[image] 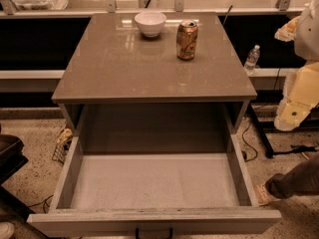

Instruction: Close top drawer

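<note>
The top drawer [70,168] is pulled far out of the grey-beige cabinet toward the camera. Its pale grey inner floor [154,180] is bare. Its flat front panel [149,222] runs along the bottom edge of the view, with the small dark handle [153,232] at its centre, partly cut off. The robot's cream-coloured arm and gripper [294,111] hang at the right edge of the view, beside the cabinet's right side, above floor level and apart from the drawer.
On the cabinet top [114,68] stand a white bowl [150,23] and a brown soda can [187,39]. A water bottle [252,59] stands on a ledge at the right. A person's leg and shoe [291,183] are by the drawer's right front corner. Cables lie on the floor.
</note>
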`<state>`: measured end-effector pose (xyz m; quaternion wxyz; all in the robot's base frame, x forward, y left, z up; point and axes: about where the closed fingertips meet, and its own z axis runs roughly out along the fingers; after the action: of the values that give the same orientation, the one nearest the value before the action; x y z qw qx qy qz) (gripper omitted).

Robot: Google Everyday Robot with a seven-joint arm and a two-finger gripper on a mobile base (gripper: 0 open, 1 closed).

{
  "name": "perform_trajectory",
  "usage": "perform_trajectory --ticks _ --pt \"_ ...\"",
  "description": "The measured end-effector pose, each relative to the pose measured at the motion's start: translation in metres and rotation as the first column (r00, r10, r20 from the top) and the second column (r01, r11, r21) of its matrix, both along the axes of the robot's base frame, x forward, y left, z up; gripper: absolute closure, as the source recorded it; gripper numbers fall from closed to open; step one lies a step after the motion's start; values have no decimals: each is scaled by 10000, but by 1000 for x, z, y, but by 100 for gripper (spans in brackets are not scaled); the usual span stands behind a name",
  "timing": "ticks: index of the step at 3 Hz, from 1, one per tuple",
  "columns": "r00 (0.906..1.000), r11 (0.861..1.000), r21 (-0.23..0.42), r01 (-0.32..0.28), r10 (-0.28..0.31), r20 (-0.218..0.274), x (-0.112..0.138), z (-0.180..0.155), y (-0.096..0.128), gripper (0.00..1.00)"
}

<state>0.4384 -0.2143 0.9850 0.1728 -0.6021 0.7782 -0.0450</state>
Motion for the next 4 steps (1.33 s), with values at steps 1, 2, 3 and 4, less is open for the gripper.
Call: perform_trajectory --ticks 1,2,3,4 --pt "10000 10000 0 0 0 2 0 0 0 0" --pt "10000 9998 196 9 -10 75 -10 -13 -6 0" --pt "9998 9987 506 33 -42 172 -30 -40 -17 13" --pt "9997 9965 819 167 -180 154 -56 -90 -32 36"
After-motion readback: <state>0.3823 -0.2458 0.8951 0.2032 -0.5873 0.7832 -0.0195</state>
